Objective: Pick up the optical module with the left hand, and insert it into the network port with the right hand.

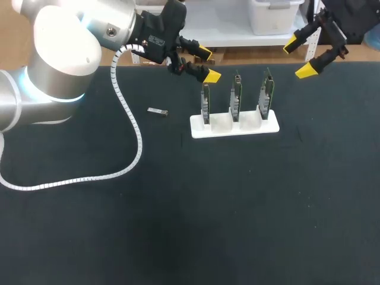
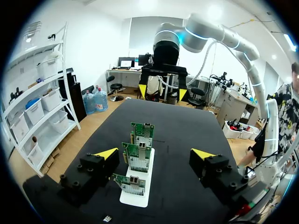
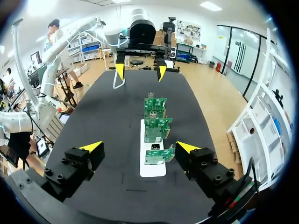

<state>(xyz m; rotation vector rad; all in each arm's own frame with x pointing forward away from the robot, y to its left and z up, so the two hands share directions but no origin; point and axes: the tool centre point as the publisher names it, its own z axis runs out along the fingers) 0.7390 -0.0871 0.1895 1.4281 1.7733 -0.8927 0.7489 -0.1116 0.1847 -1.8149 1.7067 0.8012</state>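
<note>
Lying loose on the counter (image 1: 178,208), the optical module (image 1: 158,111) waits near the white holder (image 1: 234,126) of 3 cards (image 1: 236,95). Left claw (image 1: 208,64) and right claw (image 1: 300,57) hang released, empty. Pickup looks unstarted; next, left claw must descend astride it.

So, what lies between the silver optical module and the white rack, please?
Bare black tabletop between silver module and white rack; head view shows it.

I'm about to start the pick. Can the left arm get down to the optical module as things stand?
Probably yes. The optical module lies alone on the table, apart from the card holder; the left arm hangs nearby, jaws open and empty.
</note>
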